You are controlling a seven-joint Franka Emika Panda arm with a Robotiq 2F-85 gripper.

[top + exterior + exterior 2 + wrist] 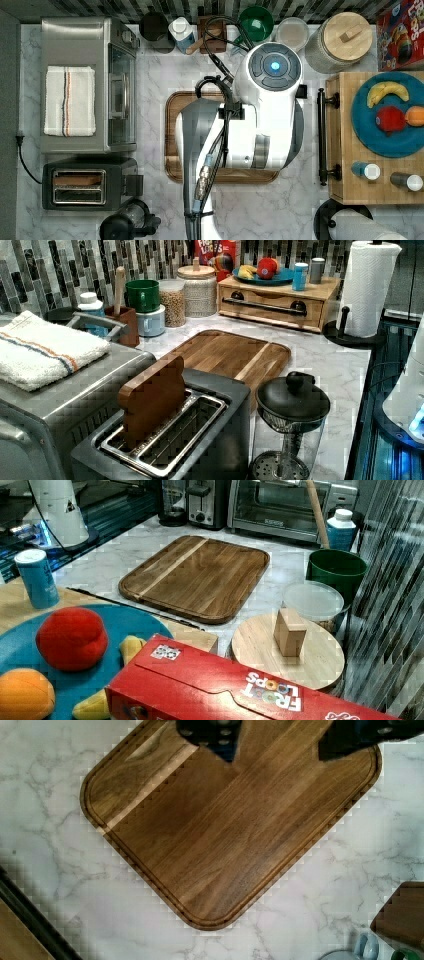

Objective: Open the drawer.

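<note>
Right now the arm [260,115] is hanging over the middle of the marble counter [155,75], filling the centre of the top view and covering much of the dark wooden tray [172,130] beneath it. Through the wrist camera the gripper [277,742] is showing as two dark fingers [212,735] poking in along one edge of the frame, standing well apart with bare tray [225,835] visible between them and nothing held.

The drawer [326,135] is sitting closed at the right side of the top view, its long black bar handle [321,136] running vertically just off the arm's right flank, flush with the butcher-block cabinet [350,170]. In the left view the drawer [270,307] is lying in the upper right of the frame, front facing the camera, handle [265,305] stretching across it between two round mounts.

On top of the cabinet a blue plate [370,135] is carrying a banana [387,91], a red fruit [390,120] and an orange one [415,116]; two small shakers [367,171] are standing at the lower right of the top view.

Over on the left of the top view a toaster oven [87,85] is wearing a folded towel [69,100], with a toaster [85,186] below it. A paper towel roll [367,287] is standing at the upper right of the left view, just beside the cabinet.
</note>
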